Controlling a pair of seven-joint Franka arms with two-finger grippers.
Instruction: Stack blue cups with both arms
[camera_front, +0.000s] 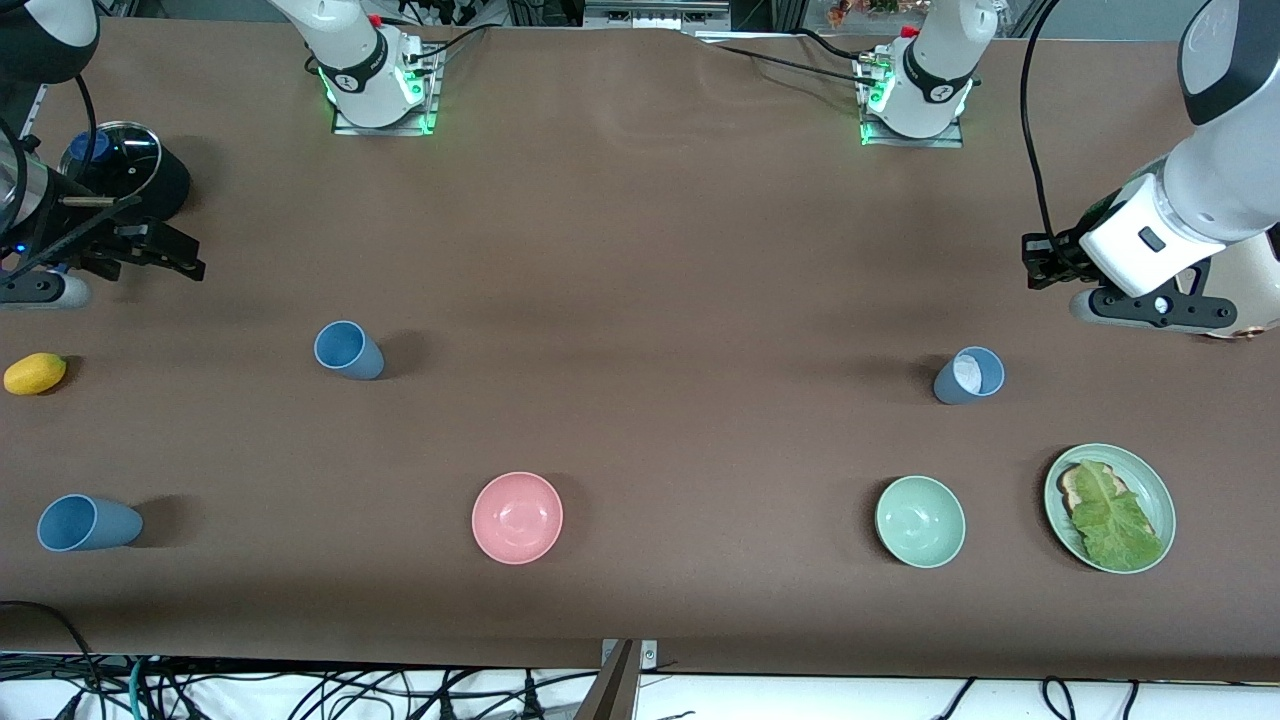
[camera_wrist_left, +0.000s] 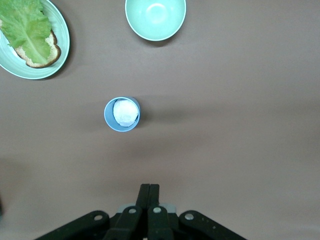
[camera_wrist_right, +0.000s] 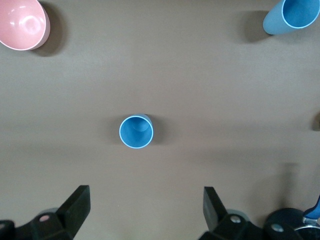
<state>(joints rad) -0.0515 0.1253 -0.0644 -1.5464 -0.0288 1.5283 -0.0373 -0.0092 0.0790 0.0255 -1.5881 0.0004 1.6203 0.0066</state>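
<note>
On the counter (camera_front: 640, 300) three blue cups stand apart, a bright one (camera_front: 347, 350) under the right gripper (camera_wrist_right: 145, 210) with its fingers spread wide, a greyish one (camera_front: 970, 376) under the left gripper (camera_wrist_left: 149, 192) with fingers pressed together, another (camera_front: 87, 523) near the yellow fruit (camera_front: 35, 373).

1 high front, 2 wrist views downward
</note>
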